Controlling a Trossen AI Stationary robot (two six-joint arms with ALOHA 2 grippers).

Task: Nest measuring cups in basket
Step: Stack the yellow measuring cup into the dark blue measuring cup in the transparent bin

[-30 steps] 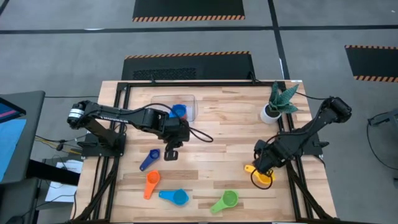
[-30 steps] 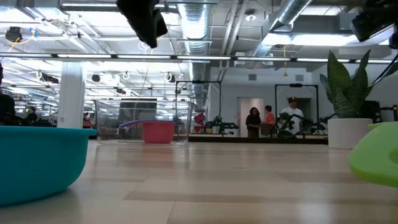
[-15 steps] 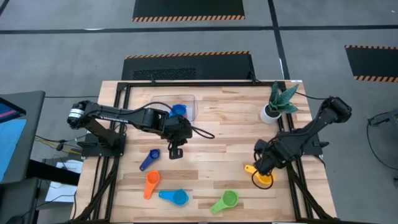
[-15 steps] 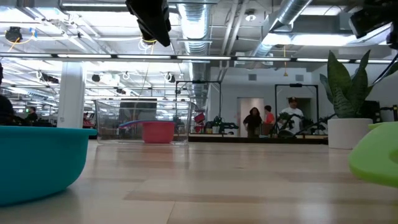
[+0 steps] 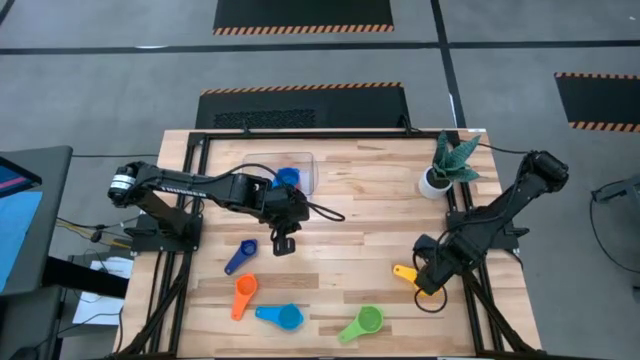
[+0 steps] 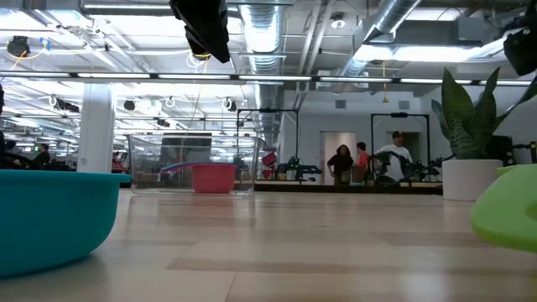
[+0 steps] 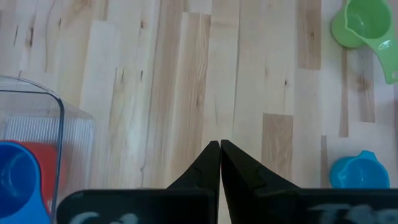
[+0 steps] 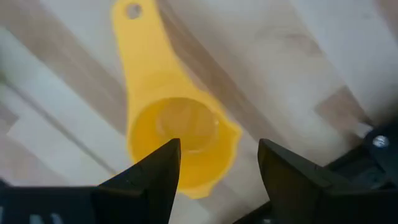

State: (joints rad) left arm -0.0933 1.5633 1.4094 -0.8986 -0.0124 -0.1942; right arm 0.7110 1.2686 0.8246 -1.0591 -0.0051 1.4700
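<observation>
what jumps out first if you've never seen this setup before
Bright measuring cups dot the wooden table: dark blue, orange, light blue and green along the front. At front right the right gripper hangs open over the yellow cup. Mid-table the left gripper is shut and empty, near the clear basket holding a blue and a red cup.

Seen level across the wooden bench (image 6: 277, 252). Large teal cup (image 6: 50, 216) close up at the left edge, rim of a green cup (image 6: 507, 220) at the right edge. Farther back, a clear basket (image 6: 191, 164) holding a red cup (image 6: 213, 178) with a blue handle (image 6: 174, 167) beside it. White-potted plant (image 6: 471, 138) at right. Dark arm part (image 6: 203, 27) hanging from above. People (image 6: 342, 163) standing in the room behind.
</observation>
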